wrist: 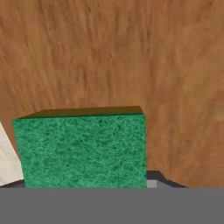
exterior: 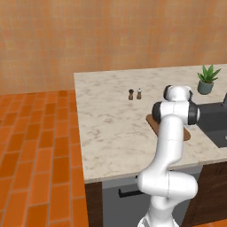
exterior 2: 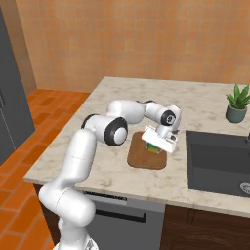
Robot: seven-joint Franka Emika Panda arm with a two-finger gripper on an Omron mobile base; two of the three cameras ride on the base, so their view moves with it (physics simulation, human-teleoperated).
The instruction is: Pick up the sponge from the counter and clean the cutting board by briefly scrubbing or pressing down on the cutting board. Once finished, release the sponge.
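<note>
Now, gripper [exterior 2: 155, 144]: we see it clamped on the sponge [wrist: 83, 148] (green face toward the hand camera).
Sponge: low over the board [exterior 2: 141, 158], contact unclear.
Board: on the counter [exterior 2: 112, 166], beside the sink [exterior 2: 219, 161].

From the left base view the arm's white links stand in front of most of the cutting board [exterior: 153, 122], leaving just a brown edge either side of them. The sink [exterior: 216, 126] is cut by the right border there. On the right side, the sponge [exterior 2: 153, 148] peeks out as a thin green-yellow sliver under the claw [exterior 2: 157, 144], whose fingertips I cannot make out. The 2 little shakers [exterior: 135, 94] differ in their tops, the left dark, the right white. Up close, the sponge's lower edge is cut off.
</note>
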